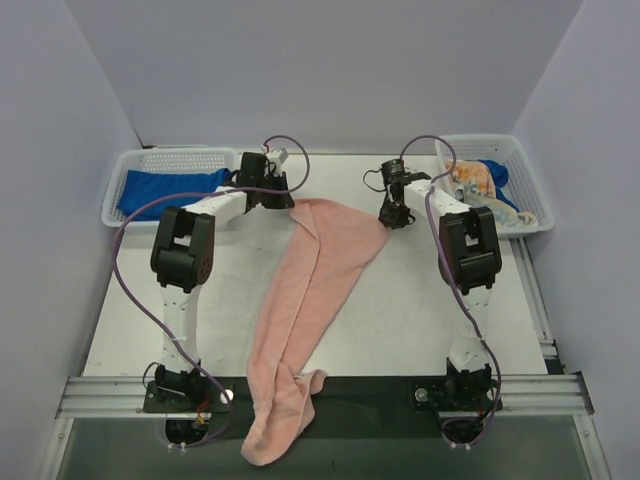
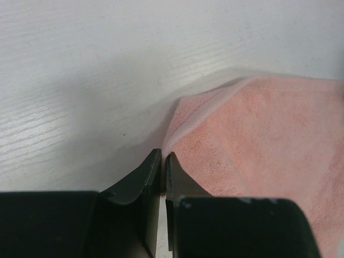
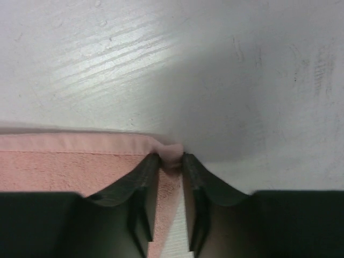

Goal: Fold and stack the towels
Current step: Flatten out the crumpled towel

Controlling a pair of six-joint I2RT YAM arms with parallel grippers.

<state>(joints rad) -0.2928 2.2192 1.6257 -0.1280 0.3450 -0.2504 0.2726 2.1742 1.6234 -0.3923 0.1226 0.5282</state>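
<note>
On the table (image 1: 430, 300): pink towel (image 1: 310, 290) lies lengthwise, near end drooping over the front edge.
Left end effector (image 2: 163, 157): pinched closed on one far corner.
Right end effector (image 3: 171, 159): clamping the other far corner.

Cut off at 3 o'clock in the left wrist view and at 9 o'clock in the right wrist view: salmon-pink towel (image 2: 269, 150). At 2 o'clock from above, partly buried under white printed towel (image 1: 472, 183): royal-blue towel (image 1: 497, 175). Print too small to read.
</note>
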